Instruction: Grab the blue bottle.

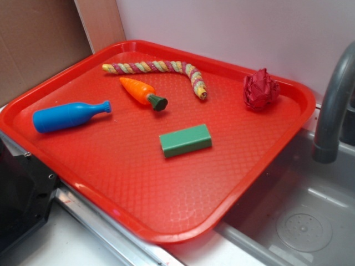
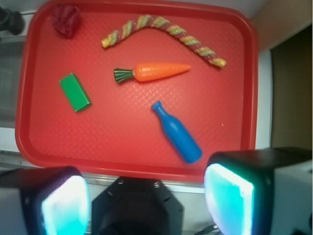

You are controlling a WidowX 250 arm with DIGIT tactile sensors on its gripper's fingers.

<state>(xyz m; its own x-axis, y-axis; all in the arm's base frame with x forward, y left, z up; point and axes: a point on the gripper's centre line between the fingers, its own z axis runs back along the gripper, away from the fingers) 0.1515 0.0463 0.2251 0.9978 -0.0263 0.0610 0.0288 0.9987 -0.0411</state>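
Blue and lying on its side, the blue bottle (image 1: 66, 116) (image 2: 177, 133) rests near one edge of the red tray (image 1: 166, 216) (image 2: 122, 147), neck toward the toy carrot (image 1: 143, 92) (image 2: 154, 72). Apart from it lie a green block (image 1: 185, 139) (image 2: 75, 91) and braided rope (image 1: 161, 69) (image 2: 164, 30). The gripper (image 2: 146, 198) hangs spread wide above the tray's edge, holding nothing.

Bottle (image 1: 65, 116) beside carrot (image 1: 142, 93), on tray (image 1: 138, 183)

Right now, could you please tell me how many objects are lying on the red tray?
5: blue bottle left, carrot and rope behind, green block centre, red crumpled ball right. None appear hidden.
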